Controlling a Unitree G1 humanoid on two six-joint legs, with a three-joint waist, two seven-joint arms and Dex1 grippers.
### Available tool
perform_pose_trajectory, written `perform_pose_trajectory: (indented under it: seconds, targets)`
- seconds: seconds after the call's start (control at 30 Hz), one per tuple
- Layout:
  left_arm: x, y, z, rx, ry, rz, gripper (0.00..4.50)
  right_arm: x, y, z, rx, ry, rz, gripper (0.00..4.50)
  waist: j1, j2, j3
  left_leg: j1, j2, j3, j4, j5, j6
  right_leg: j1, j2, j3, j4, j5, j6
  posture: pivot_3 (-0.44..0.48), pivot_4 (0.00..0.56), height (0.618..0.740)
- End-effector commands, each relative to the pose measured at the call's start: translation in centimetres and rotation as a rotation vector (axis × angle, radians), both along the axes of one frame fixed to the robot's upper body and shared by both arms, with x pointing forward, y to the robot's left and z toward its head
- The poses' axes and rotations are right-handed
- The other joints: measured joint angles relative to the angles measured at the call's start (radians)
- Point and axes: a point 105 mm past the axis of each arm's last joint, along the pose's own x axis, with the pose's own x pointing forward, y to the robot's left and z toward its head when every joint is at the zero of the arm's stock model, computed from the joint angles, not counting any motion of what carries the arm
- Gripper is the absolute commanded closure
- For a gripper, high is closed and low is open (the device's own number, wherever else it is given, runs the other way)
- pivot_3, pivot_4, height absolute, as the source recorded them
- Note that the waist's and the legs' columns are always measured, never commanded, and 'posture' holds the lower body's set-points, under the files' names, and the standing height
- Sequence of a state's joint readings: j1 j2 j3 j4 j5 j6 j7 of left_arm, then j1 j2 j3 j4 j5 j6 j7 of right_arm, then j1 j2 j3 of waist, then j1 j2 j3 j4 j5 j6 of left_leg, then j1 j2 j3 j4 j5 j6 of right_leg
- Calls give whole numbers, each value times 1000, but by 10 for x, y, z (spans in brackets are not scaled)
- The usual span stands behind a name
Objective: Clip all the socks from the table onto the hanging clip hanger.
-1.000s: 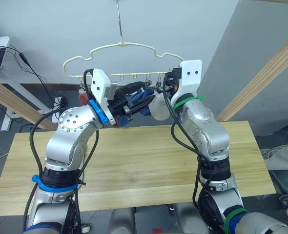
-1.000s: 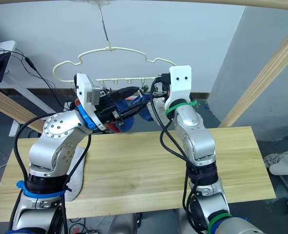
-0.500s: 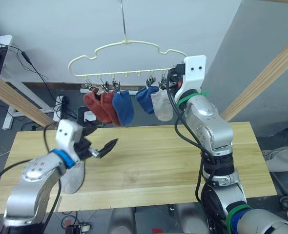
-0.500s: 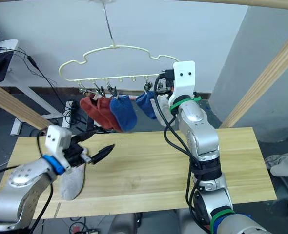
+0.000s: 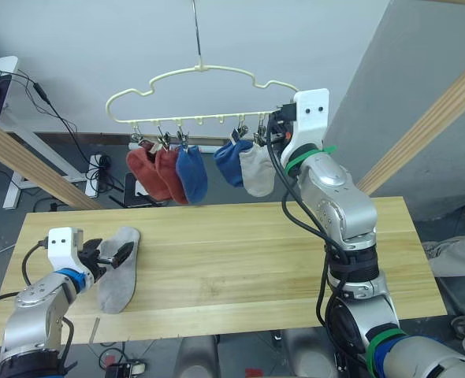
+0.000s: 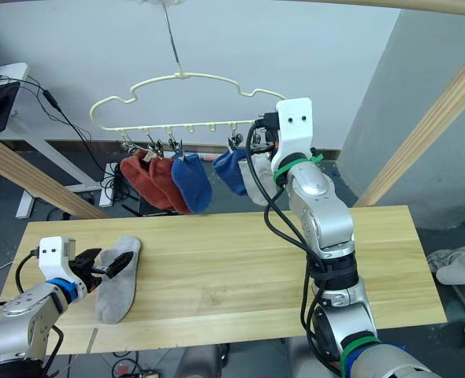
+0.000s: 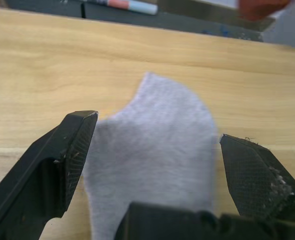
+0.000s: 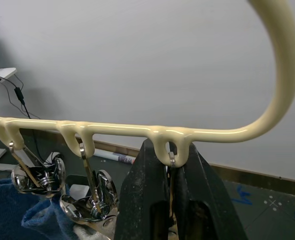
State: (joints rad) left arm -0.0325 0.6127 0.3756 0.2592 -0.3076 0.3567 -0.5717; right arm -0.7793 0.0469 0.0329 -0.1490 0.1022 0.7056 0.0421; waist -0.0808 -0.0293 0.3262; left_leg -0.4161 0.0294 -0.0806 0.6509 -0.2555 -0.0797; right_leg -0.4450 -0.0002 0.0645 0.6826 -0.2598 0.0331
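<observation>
One light grey sock (image 5: 120, 268) lay flat on the desk (image 5: 240, 260), between the left gripper (image 7: 157, 165) jaws, spread wide. Right gripper (image 8: 170, 200) pinched a clip hanger (image 5: 201, 75) clip; a shallow pinch could miss the fabric.

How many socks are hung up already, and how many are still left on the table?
Five socks hang from the clip hanger: two rust-red, two blue and one grey. One grey sock is left on the table. The left claw is open around it, and the right claw is pinched on a clip's ring at the hanger's end.
</observation>
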Motion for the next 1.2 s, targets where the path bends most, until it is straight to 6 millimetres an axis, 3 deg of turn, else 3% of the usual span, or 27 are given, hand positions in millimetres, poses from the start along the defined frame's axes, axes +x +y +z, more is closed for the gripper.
perform_pose_trajectory:
  seconds: [0.03,0.23,0.43,0.57,0.67,0.93,1.03,1.2]
  targets:
    - [-7,6,-15,13,70,-6,952,-11,8,24,14,-86,41,4500,-1,0,0,0,0,0,-1,0,0,0,-1,0,0,0,0,-52,333,735]
    - [-23,6,-37,-14,177,-24,2751,-13,8,24,9,-86,39,4500,-2,0,0,1,0,0,-5,0,0,-2,-3,0,0,0,0,-60,336,735]
    - [-14,-15,-27,-9,126,-135,4465,-13,8,23,9,-83,39,4500,-2,0,0,1,0,1,-5,0,0,-2,-3,1,0,0,0,-61,337,735]
    - [13,-59,9,-50,-7,-304,4465,-13,8,23,10,-80,38,4500,2,0,0,1,0,1,-5,0,0,-2,-3,0,0,0,0,-56,336,735]
    - [24,-79,29,-93,-74,-351,4465,-13,8,22,10,-80,38,4500,1,0,0,0,0,0,-4,0,0,-1,-3,-1,-1,0,0,-60,334,735]
    - [12,-154,74,-162,-151,-702,4465,-14,8,21,9,-76,39,4500,-8,0,0,0,1,1,-6,0,0,-2,-3,0,-1,0,0,-62,334,735]
    - [11,-190,95,-157,-208,-870,4465,-15,8,21,10,-77,40,4500,-4,0,0,0,0,1,-5,0,0,-2,-2,0,-1,0,0,-63,333,735]
    - [25,-236,121,-159,-340,-983,4465,-15,9,22,11,-77,40,4500,-3,0,0,0,-2,2,-4,0,0,-1,0,0,-1,0,0,-69,328,735]
